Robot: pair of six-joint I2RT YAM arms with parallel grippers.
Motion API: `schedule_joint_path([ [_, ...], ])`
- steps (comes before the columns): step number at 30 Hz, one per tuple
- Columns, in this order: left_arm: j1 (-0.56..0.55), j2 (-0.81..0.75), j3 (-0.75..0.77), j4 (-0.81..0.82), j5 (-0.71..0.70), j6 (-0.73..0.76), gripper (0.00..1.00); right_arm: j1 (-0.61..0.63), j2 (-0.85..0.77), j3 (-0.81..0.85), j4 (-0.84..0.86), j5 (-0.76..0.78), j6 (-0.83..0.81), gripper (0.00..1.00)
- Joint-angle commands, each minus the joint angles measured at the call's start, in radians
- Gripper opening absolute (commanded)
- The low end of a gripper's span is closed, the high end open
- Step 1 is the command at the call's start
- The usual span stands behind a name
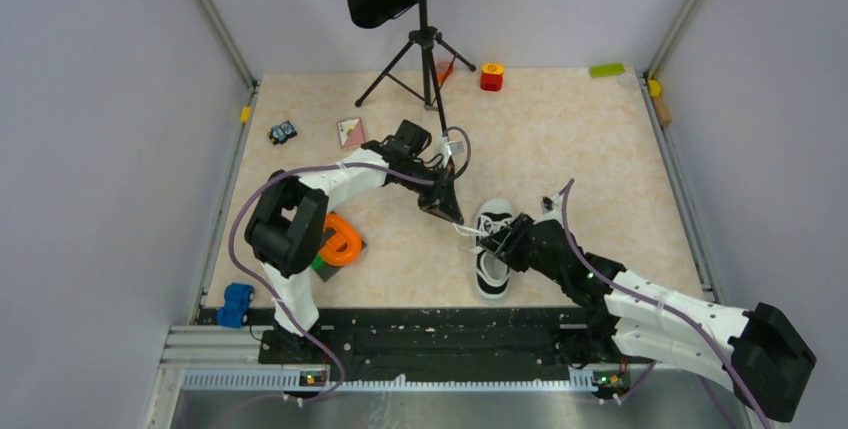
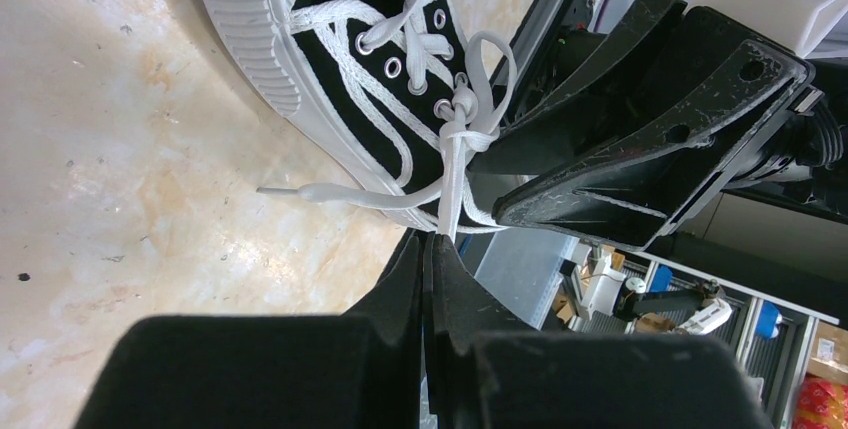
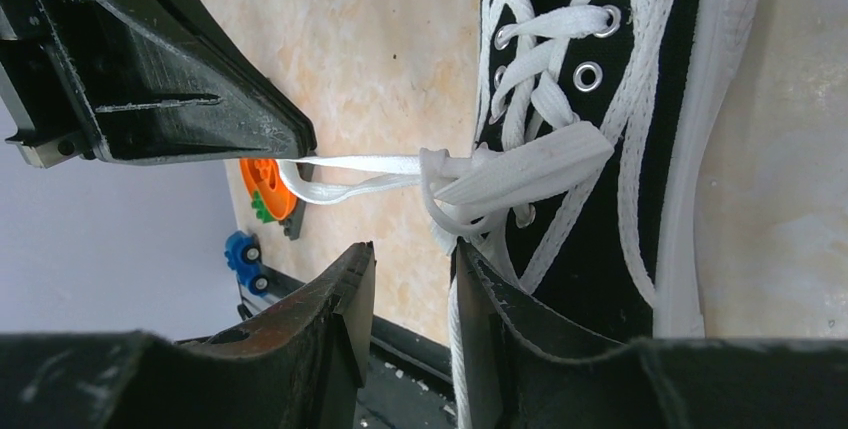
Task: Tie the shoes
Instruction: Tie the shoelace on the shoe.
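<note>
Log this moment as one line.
left claw: shut on lace, taut | right claw: open by knot | shoe: on table

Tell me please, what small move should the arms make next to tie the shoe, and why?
Probably close the right gripper on the lace strand passing between its open fingers. The left gripper is shut on the lace loop, and the knot beside the sneaker looks loose; pulling both sides could tighten it.
</note>
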Motion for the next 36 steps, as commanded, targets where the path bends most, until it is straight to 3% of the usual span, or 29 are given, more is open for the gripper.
schedule_joint_path([
  [1,-0.003,-0.007,0.011,0.022,0.022,0.010,0.00,0.012,0.018,0.000,0.059,0.027,0.007,0.37],
  [13,-0.004,-0.013,0.001,0.025,0.024,0.010,0.00,0.012,0.043,-0.003,0.062,0.049,0.009,0.33],
  [21,-0.003,-0.015,0.000,0.025,0.023,0.010,0.00,0.011,0.043,-0.001,0.044,0.063,0.010,0.14],
  [24,-0.002,-0.014,-0.002,0.026,0.022,0.009,0.00,0.011,0.036,0.003,0.034,0.067,0.004,0.00],
  [36,-0.004,-0.018,-0.005,0.038,0.019,-0.001,0.00,0.014,0.006,0.046,0.009,0.001,-0.042,0.00],
])
